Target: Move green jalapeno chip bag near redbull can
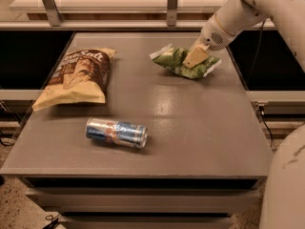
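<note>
The green jalapeno chip bag (172, 61) is a small wrinkly green bag with white edges at the back right of the grey table (195, 128). My gripper (194, 59) comes down from the upper right, its tan fingers (196, 55) closed on the bag's right half. The redbull can (116, 132), silver and blue with a red-yellow logo, lies on its side at the front left, well apart from the bag.
A larger brown-and-tan chip bag (78, 75) lies at the back left. A shelf with metal posts (171, 4) runs behind the table. My white arm (267, 4) reaches in from the upper right, and a white part of my body (286, 185) fills the lower right corner.
</note>
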Motion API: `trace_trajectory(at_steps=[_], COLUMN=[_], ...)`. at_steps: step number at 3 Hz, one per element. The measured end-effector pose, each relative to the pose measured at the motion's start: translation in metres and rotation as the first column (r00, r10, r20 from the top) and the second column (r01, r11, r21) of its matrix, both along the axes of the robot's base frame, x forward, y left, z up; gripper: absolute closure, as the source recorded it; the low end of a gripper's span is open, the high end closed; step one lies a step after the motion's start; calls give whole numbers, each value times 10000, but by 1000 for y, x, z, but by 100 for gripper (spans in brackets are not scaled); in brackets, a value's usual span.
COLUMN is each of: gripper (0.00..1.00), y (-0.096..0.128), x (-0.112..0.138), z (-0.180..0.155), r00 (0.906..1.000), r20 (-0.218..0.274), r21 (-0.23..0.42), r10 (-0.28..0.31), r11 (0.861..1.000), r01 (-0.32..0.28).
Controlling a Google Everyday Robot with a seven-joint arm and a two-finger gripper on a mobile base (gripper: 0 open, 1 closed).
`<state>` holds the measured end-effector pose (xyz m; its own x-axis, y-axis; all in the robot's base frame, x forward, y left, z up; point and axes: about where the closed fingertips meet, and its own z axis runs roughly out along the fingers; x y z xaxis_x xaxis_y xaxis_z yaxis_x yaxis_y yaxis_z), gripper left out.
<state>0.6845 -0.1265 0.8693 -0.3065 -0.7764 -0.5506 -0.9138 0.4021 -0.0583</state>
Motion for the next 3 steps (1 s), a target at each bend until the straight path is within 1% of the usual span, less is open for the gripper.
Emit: trace_trajectory(at_steps=[1, 2, 3], gripper=[100, 100, 100], y=[6, 8, 13], x=[-5, -17, -36], z=[21, 40, 53], r00=[9959, 9875, 9780], r20=[230, 295, 238], r21=[218, 152, 37], r10=[880, 1549, 2072], r11=[9958, 9877, 9783], r01=[-885, -1554, -2074])
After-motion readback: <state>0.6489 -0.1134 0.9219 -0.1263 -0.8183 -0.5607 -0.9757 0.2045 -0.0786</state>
